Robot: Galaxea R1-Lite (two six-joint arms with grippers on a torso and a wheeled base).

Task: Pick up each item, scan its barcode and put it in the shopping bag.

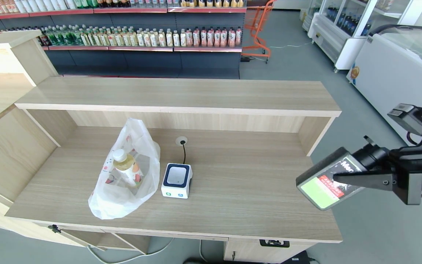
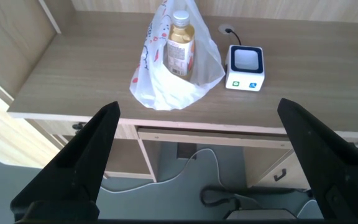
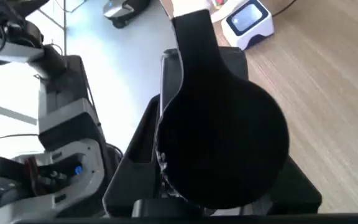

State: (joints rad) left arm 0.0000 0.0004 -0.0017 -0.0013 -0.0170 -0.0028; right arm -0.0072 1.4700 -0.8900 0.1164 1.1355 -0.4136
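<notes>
Item [image 1: 319, 191] clamped in right hand [image 1: 340, 179], beyond counter [image 1: 251, 176] edge

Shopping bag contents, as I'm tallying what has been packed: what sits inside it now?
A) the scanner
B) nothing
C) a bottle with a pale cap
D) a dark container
C: a bottle with a pale cap stands inside the shopping bag on the counter; the dark container is in the right pincer, near the counter's right end.
</notes>
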